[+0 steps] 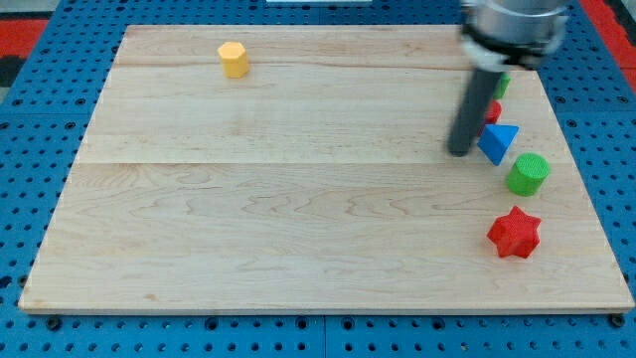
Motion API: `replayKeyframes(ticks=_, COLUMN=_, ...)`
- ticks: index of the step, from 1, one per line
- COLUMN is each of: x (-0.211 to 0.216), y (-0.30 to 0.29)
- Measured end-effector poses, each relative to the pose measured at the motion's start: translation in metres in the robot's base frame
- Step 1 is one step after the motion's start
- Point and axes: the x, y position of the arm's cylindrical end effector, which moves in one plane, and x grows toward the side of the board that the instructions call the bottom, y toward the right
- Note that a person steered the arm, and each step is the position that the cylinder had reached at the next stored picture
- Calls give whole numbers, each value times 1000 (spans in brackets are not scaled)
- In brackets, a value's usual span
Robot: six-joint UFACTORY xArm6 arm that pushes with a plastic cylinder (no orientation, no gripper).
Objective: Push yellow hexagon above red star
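**Tip at the right-side cluster, yellow hexagon far off at top left**

Camera view: wooden desk (298, 229) on blue pegboard. Yellow hexagon (234, 59) sits alone near the view's top, left of centre, well apart from everything else. Red star (515, 233) lies at the view's lower right. Green cylinder (528, 173) just above the star, blue triangle (499, 141) above-left of that. My tip (460, 152) is down on the desk just left of the blue triangle (near it, contact unclear). Behind the rod, a red block (492, 110) and a green block (502, 86) peek out, shapes probably too hidden to call. No claw on this arm, so no spread or pinch to report.
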Motion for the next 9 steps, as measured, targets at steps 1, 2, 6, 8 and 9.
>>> replayKeyframes(ticks=1, x=-27, y=-58)
replayKeyframes(ticks=2, x=-97, y=-53)
replayKeyframes(ticks=6, x=-119, y=-261)
replayKeyframes(ticks=8, x=-186, y=-334)
replayKeyframes(ticks=9, x=-210, y=-293)
